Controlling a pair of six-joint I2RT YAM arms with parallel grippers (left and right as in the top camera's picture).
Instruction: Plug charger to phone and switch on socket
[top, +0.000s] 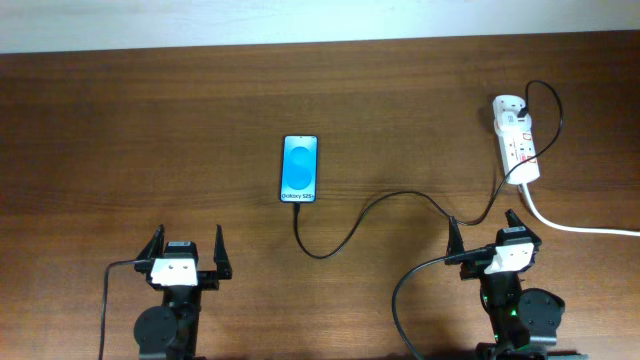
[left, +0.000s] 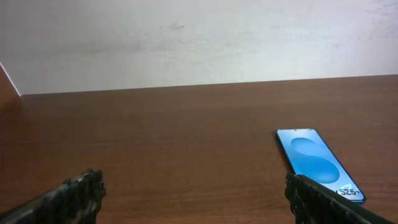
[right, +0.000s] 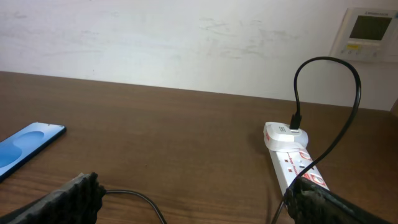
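The phone (top: 300, 168) lies flat mid-table, blue screen up; it also shows in the left wrist view (left: 317, 163) and the right wrist view (right: 28, 144). The thin black charger cable (top: 380, 205) runs from an adapter on the far end of the white socket strip (top: 516, 137), loops past my right gripper and curls to the phone's near end, where its tip (top: 296, 208) lies at the phone's near edge; whether it is plugged in I cannot tell. My left gripper (top: 185, 247) is open and empty near the front edge. My right gripper (top: 483, 232) is open, the cable passing below it.
A thick white cord (top: 580, 226) leaves the strip toward the right edge. The robots' thicker black cables (top: 400, 300) trail near the arm bases. A wall thermostat (right: 367, 28) shows behind the strip (right: 292, 158).
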